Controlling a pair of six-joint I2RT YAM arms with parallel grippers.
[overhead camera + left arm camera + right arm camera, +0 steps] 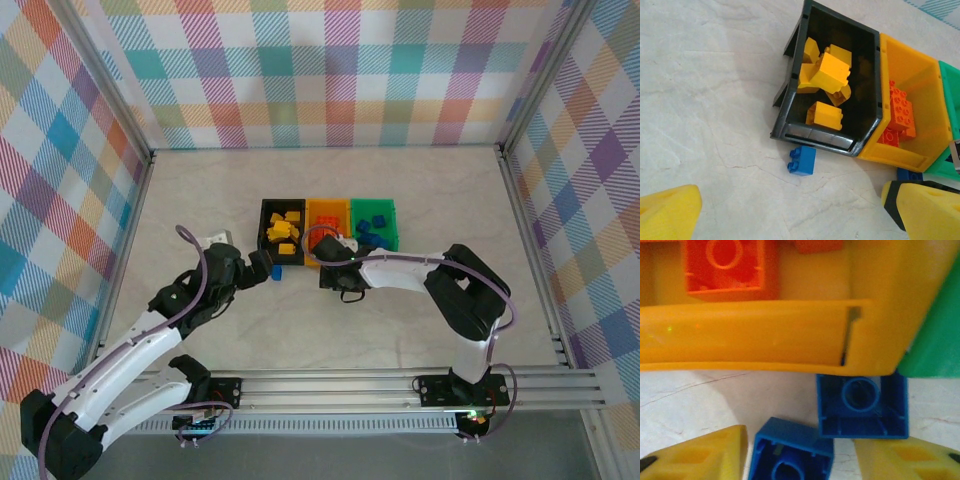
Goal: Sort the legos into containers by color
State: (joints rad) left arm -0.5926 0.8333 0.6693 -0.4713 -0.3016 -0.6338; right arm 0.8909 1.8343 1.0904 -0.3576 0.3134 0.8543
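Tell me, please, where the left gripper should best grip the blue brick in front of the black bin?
Probably from straight above, pinching the blue brick across its left and right walls: bare table lies on both sides, while the black bin's front lip sits close behind it.

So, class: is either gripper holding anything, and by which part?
Nothing is held. Left gripper is open; right gripper straddles a blue lego, not clamped.

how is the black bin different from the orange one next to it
The black bin holds yellow bricks; the orange bin holds orange bricks. The black bin sits at the left end of the row, while the orange bin is in the middle, between it and the green bin. Both are open-topped, rectangular and of like size, standing side by side and touching.
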